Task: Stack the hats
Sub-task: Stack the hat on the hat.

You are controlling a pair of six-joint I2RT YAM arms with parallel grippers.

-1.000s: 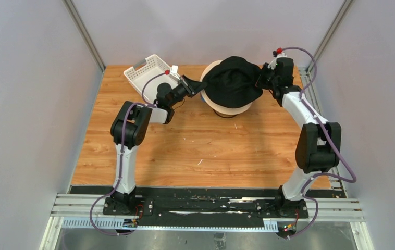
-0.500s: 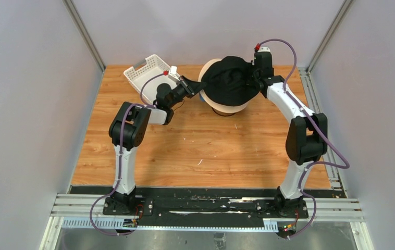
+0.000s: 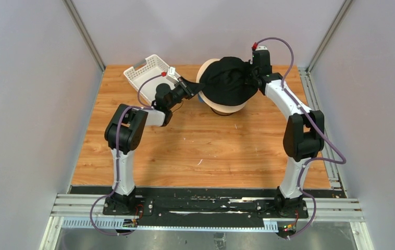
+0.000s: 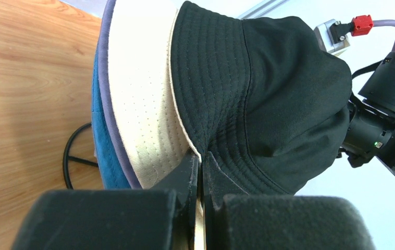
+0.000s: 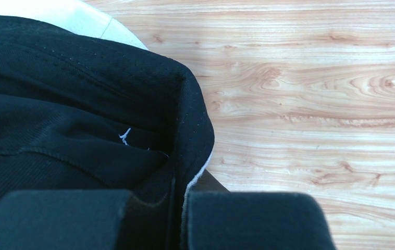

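Wooden table point(image 3: 185, 151); black hat point(image 3: 229, 80) covers the stack, little but the beige hat point(image 4: 143, 114) showing beneath; left gripper point(image 4: 200, 159) pinches the black brim; right gripper point(image 5: 179, 194) clamped on the opposite side.

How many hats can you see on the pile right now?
4: black fabric bucket hat on top, beige fabric hat under it, lavender brim edge next, blue hat lowest. More may be hidden beneath.

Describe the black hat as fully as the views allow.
The black hat is soft fabric, a bucket shape with rows of stitching round its brim. It sits crumpled, crown up, draped over the beige hat. The left gripper and right gripper pinch its brim at opposite sides.
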